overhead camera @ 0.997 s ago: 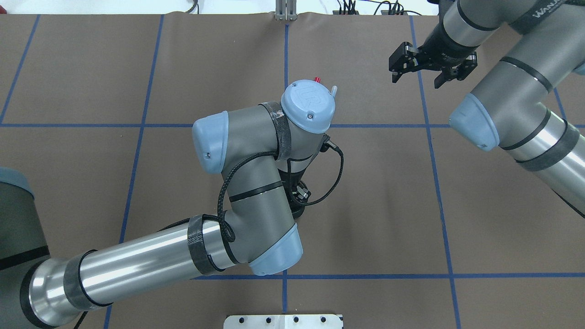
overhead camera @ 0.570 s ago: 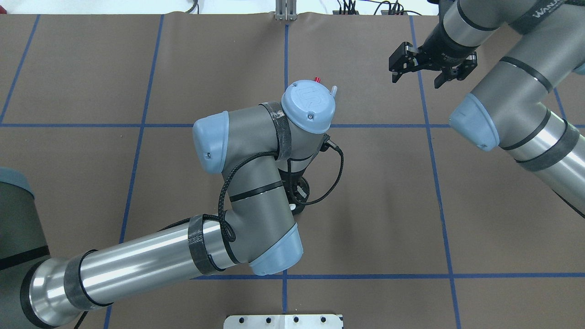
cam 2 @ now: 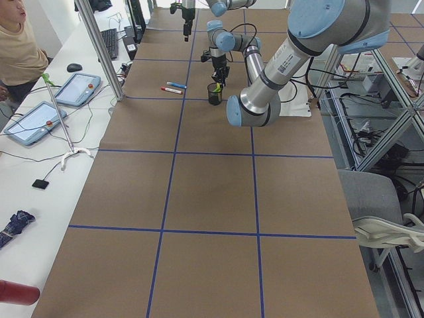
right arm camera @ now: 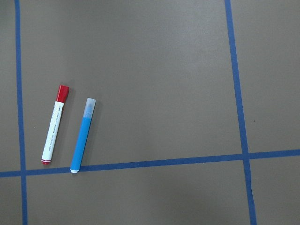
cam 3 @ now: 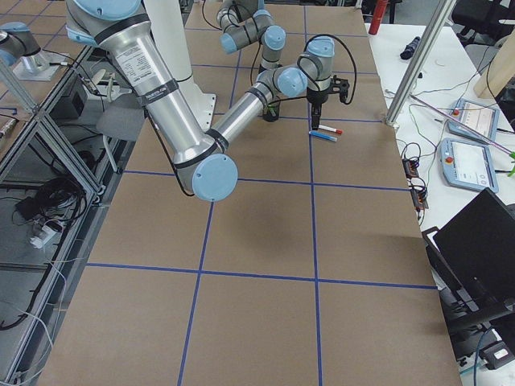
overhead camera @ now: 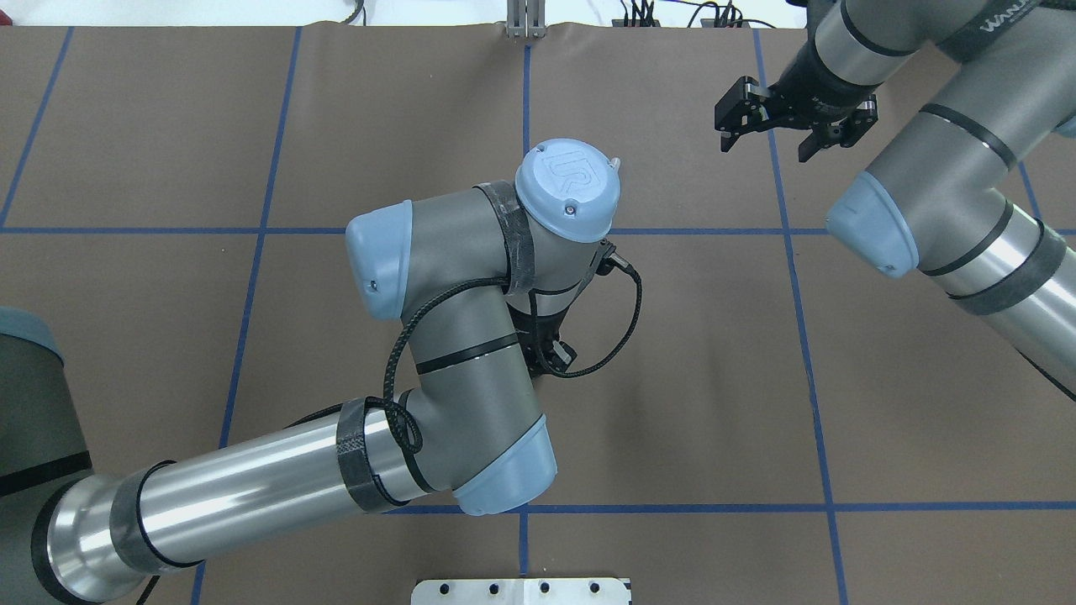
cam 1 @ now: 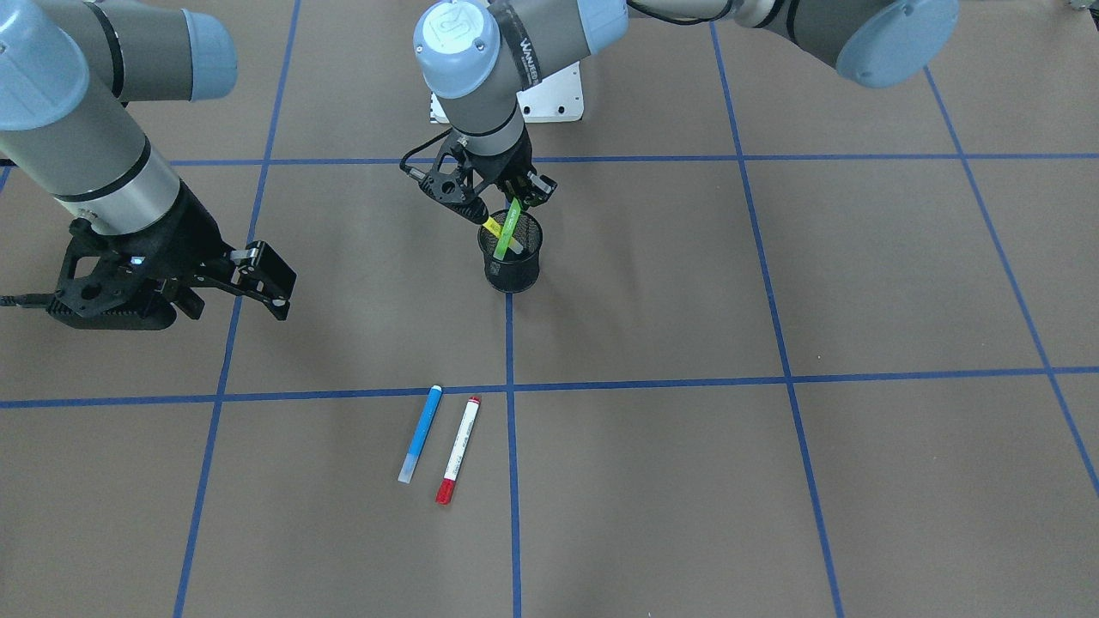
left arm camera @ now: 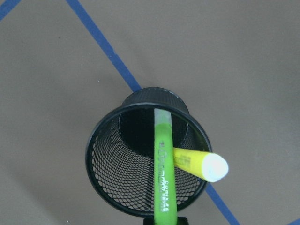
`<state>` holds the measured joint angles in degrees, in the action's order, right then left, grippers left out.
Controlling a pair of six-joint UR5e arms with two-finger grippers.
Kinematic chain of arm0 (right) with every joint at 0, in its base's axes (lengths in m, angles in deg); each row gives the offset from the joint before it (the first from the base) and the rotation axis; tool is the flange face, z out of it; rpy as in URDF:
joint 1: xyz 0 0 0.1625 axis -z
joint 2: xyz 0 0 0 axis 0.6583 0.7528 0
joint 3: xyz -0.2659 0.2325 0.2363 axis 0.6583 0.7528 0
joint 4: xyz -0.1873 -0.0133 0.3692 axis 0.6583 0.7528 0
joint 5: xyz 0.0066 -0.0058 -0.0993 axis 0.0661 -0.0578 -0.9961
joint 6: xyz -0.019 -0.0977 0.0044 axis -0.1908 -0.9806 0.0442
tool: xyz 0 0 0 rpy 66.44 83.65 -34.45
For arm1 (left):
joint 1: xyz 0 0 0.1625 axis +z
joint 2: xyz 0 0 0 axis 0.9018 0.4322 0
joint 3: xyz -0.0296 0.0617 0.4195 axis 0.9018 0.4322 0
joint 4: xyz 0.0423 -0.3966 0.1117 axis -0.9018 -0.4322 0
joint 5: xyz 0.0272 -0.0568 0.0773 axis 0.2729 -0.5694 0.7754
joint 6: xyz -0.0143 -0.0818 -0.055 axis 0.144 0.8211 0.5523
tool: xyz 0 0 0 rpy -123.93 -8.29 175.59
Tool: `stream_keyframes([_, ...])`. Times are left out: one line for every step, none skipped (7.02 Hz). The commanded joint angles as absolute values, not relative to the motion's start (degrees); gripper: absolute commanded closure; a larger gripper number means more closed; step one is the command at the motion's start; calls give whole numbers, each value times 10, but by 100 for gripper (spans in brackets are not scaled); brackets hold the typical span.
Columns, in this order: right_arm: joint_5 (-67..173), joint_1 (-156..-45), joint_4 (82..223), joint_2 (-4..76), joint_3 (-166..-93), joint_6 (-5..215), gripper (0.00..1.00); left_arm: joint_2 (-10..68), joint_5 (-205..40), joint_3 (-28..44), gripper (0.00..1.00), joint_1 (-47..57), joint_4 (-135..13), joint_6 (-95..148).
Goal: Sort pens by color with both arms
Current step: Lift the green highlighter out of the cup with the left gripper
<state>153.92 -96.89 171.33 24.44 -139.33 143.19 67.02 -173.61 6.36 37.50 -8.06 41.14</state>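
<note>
My left gripper [cam 1: 512, 204] is shut on the upper end of the light green pen [cam 1: 508, 230], right above the black mesh cup [cam 1: 512, 262]. The pen's lower end still reaches into the cup, as the left wrist view [left arm camera: 163, 173] shows. The yellow pen [left arm camera: 199, 161] leans inside the cup against its rim [left arm camera: 101, 183]. The blue pen [cam 1: 421, 433] and the white pen with red ends [cam 1: 458, 449] lie side by side on the table; both show in the right wrist view, blue [right arm camera: 82, 136] and red [right arm camera: 54, 131]. My right gripper [overhead camera: 763, 149] is open and empty, hovering well away from them.
Brown table cover with a blue tape grid [cam 1: 511, 386]. The white base mount [overhead camera: 521, 591] sits at the robot's edge. In the overhead view the left arm's wrist [overhead camera: 567, 189] hides the cup. An operator and tablets [cam 2: 76, 89] are beside the table.
My left arm's wrist has shifted slightly and now covers the red pen end that showed beyond it. The right arm has not moved.
</note>
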Motion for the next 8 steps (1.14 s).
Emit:
stream_keyframes([1539,-969,1714,244,-1394,1432,1,662,-1738,113,100,373,-65,411])
stream_keyframes([1538,-969,1714,244,-1394,1432,1,657,-1738,148,100,369,-41,411])
stream_keyframes([1538,-969,1713,243,-1394,1432,1,655,-1738,182,100,359,-12,411])
stream_keyframes([1537,-968,1713,242,-1394,1433,1,654,-1739,215,100,350,13,411])
stream_keyframes([1537,-968,1713,241,-1395,1435,1,648,-1741,240,100,336,20,414])
stream_keyframes([1537,-968,1713,242,-1394,1435,1,639,-1746,249,100,328,13,461])
stream_keyframes([1537,-968,1713,243,-1394,1435,1,636,-1742,244,100,317,-24,510])
stream_keyframes([1537,-969,1716,243,-1394,1432,1,614,-1740,242,100,305,-70,530])
